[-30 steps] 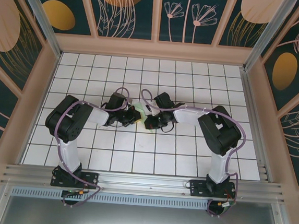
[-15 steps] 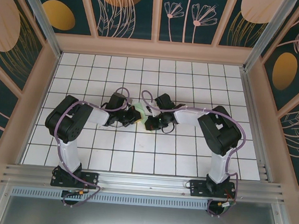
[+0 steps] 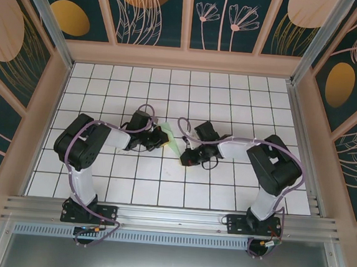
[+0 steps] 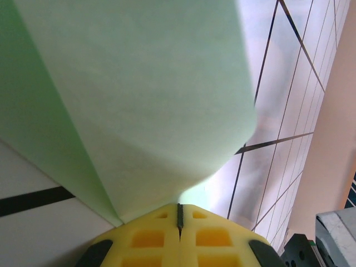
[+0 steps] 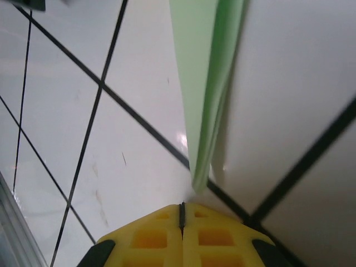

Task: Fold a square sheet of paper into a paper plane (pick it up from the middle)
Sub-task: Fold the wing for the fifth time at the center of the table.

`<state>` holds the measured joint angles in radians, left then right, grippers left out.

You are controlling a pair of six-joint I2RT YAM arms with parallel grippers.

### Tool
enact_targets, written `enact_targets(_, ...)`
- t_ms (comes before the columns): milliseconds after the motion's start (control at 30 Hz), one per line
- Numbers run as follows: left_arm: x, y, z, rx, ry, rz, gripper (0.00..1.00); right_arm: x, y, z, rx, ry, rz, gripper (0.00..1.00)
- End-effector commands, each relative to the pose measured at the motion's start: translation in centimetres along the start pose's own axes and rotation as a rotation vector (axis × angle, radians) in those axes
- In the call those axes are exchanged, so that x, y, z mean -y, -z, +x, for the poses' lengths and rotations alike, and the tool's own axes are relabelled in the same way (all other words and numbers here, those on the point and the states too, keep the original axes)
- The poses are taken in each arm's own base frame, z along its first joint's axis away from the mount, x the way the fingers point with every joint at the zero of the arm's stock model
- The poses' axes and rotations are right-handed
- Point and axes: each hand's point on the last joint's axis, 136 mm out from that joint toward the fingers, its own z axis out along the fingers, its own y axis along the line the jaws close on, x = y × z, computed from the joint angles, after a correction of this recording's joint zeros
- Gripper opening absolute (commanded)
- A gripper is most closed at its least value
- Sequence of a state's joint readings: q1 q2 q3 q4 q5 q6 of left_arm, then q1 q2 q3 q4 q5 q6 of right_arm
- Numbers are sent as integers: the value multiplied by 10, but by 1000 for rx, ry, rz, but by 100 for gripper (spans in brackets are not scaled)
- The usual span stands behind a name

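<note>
The square sheet of paper is folded into a slim, pale mint-green paper plane [image 3: 172, 141] near the table's middle. My left gripper [image 3: 163, 139] is shut on its left side. In the left wrist view the paper plane [image 4: 139, 100] rises straight out of the closed yellow fingertips [image 4: 161, 222] of the left gripper [image 4: 179, 208]. My right gripper [image 3: 186, 161] sits just right of and nearer than the paper, shut with nothing in it. In the right wrist view the right gripper [image 5: 182, 207] has the plane's narrow folded end [image 5: 203, 83] a short way in front of it, apart from the fingers.
White grid tiles [image 3: 162, 182] cover the table. Wooden rails [image 3: 48, 116] border the left, right and back. The metal frame [image 3: 171, 217] with both arm bases runs along the near edge.
My right gripper has pulled away from the paper, moving right and toward the near edge. The left gripper still holds the paper in the same place.
</note>
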<state>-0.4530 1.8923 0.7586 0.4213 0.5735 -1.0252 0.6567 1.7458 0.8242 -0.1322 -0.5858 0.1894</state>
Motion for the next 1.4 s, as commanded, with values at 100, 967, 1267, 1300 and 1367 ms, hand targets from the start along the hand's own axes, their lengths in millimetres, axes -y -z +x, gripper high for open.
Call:
enact_targets(100,-90,-4,4,60,79,-311,0,-22,26,-28,113,7,-49,2)
enact_targets(967,-71,-6,-6,59,27,-280,0,14,-25,-45,58,-84,79,0)
enact_targets(1267,-83,-6,-1,62,53,-304,0,12,-10,16,-81,-20,61,0)
enact_targets(1300,-82,-6,-1,63,51,-302,0,10,-7,19,-83,-13,58,0)
enact_targets(1367,-81,-5,-1,63,48,-297,0,5,1,17,-61,21,56,0)
